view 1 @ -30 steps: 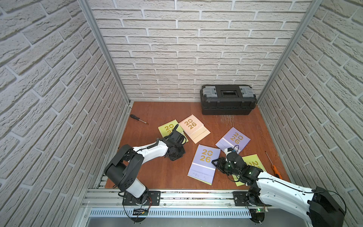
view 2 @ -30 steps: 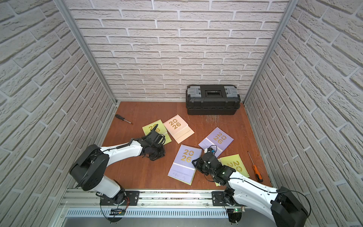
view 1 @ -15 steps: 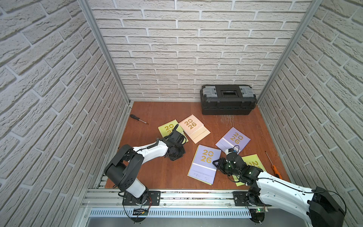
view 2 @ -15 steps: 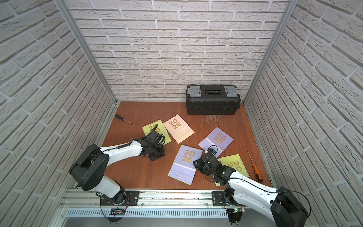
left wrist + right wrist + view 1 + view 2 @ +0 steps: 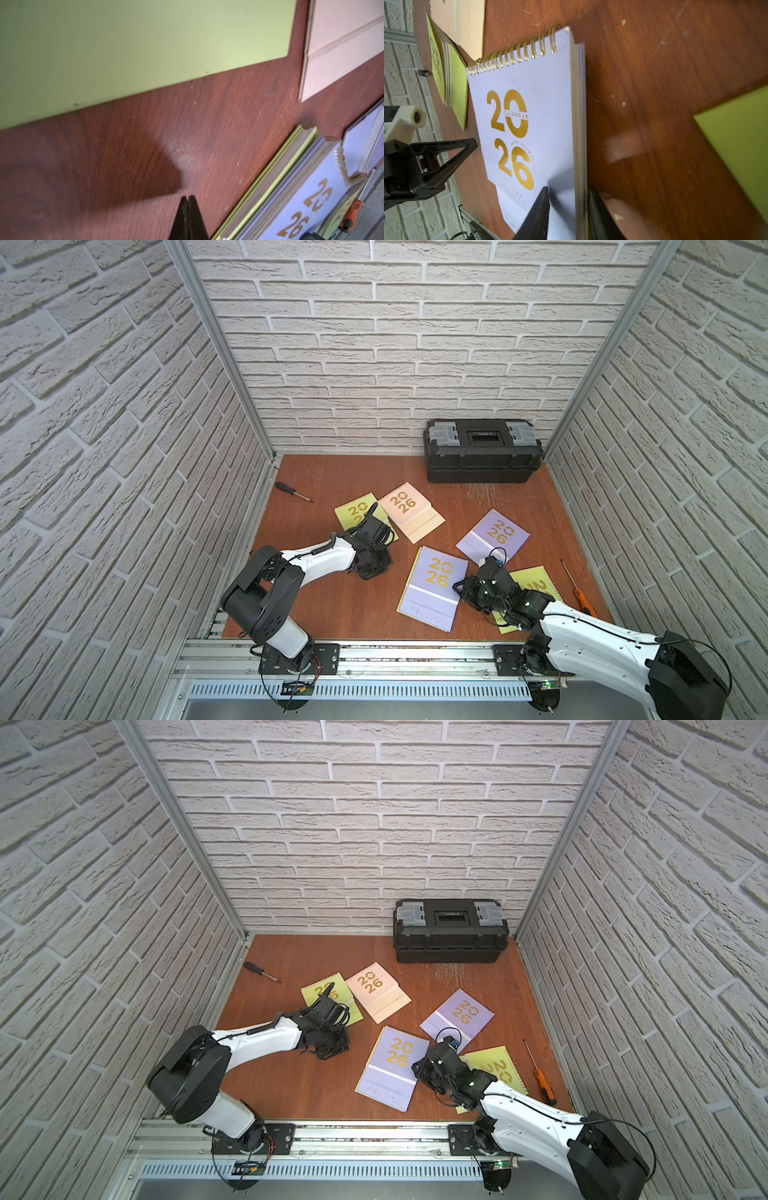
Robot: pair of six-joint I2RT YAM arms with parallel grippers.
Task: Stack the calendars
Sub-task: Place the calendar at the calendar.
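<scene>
Lavender calendar (image 5: 529, 124) by the table's (image 5: 332, 614) front edge, my right gripper (image 5: 569, 188) astride its side.
Pinching or not, I cannot tell; best withdraw level, without dragging it askew.

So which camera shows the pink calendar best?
Both top views: the pink calendar lies whole there, its gold 2026 easy to read. The left wrist view catches only a plain corner of it, and the right wrist view just a strip at the picture's edge.

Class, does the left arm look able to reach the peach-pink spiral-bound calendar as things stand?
Probably yes: the shut left gripper sits over bare wooden tabletop close by, and the peach-pink spiral-bound calendar lies uncovered, nothing between.
</scene>
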